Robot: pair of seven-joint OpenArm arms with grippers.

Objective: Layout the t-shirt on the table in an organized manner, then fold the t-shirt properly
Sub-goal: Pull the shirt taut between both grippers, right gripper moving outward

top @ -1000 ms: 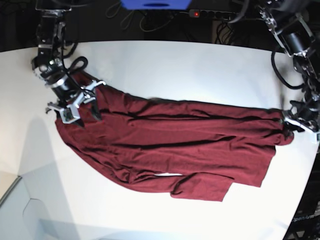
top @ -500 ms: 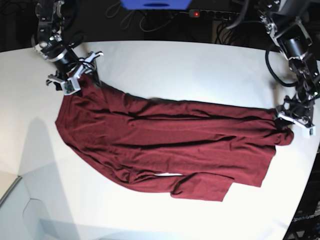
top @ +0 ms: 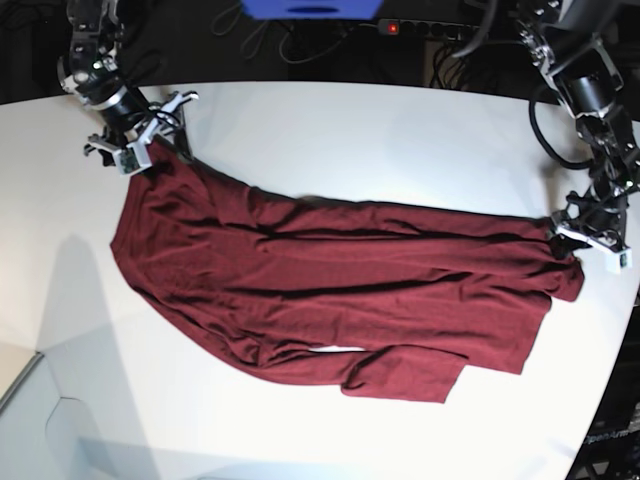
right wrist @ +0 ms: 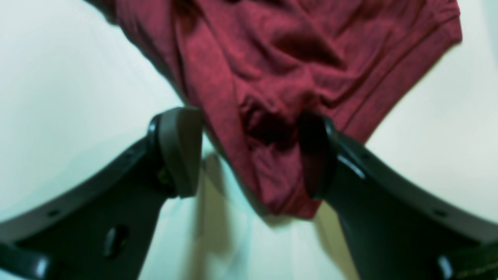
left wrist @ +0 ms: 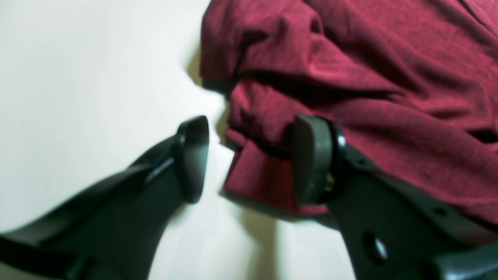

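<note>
Bracketing t-shirt (top: 330, 290) corners, both grippers splayed

From the base view I get bright, even overhead light; the white surface (top: 380, 130) is close to washed out, while the background behind it falls to near black. The t-shirt (top: 330, 290) shows dark creases and only a thin shadow along its edges. A faint grey shadow falls at the lower left. The surface's edge curves, so the lens bends things. Both wrist views are soft: the black jaws up close are blurred, the cloth only slightly sharper, with a greenish cast in the right one.
</note>
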